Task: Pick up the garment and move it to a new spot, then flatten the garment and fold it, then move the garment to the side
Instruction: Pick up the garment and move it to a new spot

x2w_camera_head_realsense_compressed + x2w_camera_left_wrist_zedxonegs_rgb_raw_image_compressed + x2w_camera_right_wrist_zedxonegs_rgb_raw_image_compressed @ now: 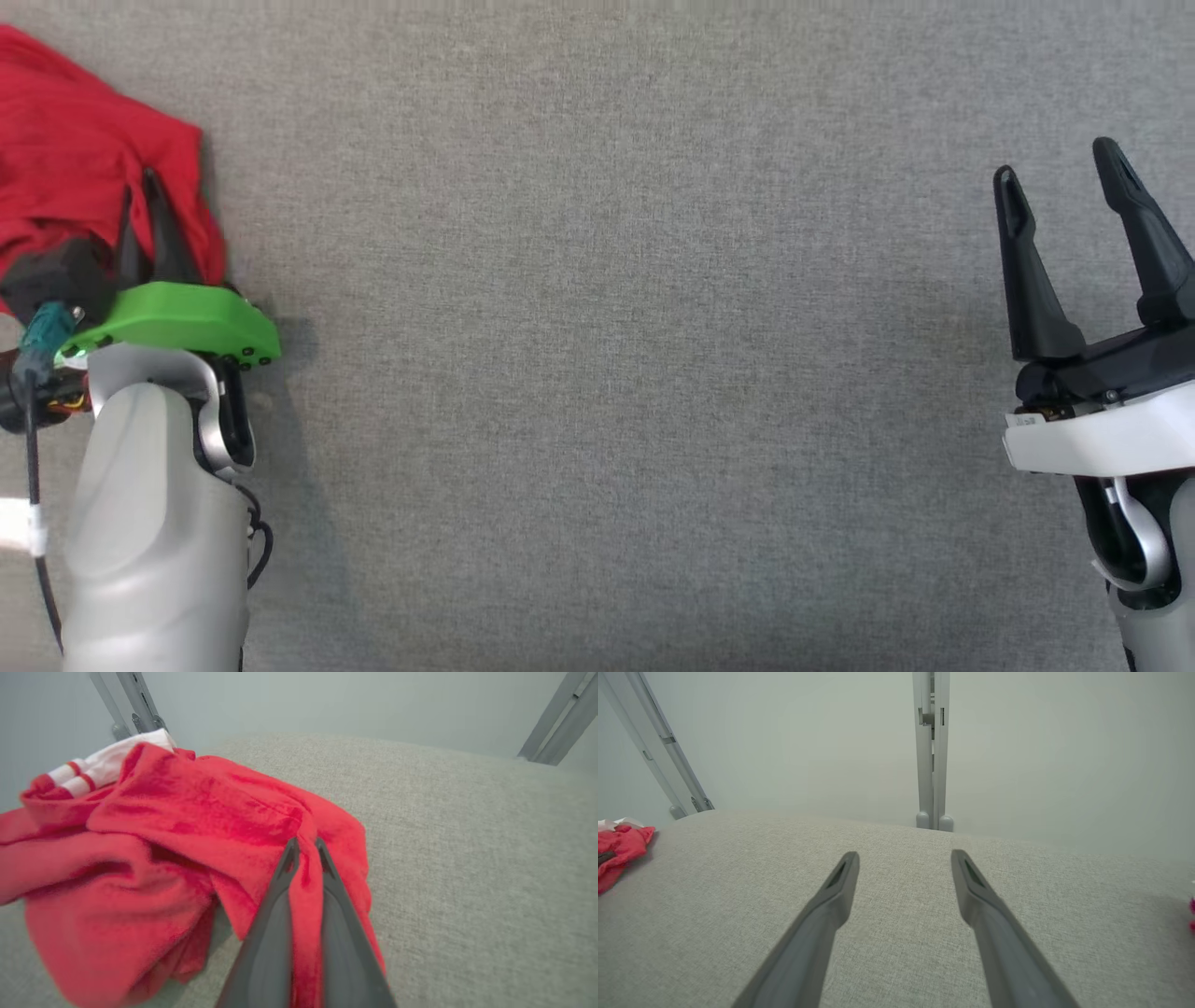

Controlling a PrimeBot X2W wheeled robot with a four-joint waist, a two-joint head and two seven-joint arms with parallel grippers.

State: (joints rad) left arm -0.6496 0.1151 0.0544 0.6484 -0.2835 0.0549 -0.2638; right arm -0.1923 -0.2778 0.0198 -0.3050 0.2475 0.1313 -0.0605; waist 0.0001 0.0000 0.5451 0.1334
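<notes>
A: Left gripper point(306, 845), what has it got?
B: Its 2 fingers are pinched together on a fold of the red garment point(177, 812), which lies crumpled at the far left of the grey cloth surface point(597, 373).
A: And the right gripper point(1060, 173)?
B: Spread wide, holding nothing, well apart from the garment.

One garment point(154, 812), two pincers point(138, 187) point(1055, 159)

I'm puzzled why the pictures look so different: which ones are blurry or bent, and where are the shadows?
Head view: sharp, evenly lit, a soft shadow on the grey table right of the left forearm. Left wrist view: the red garment smears at lower left. Right wrist view: the table's far edge bows; the side post leans.
</notes>
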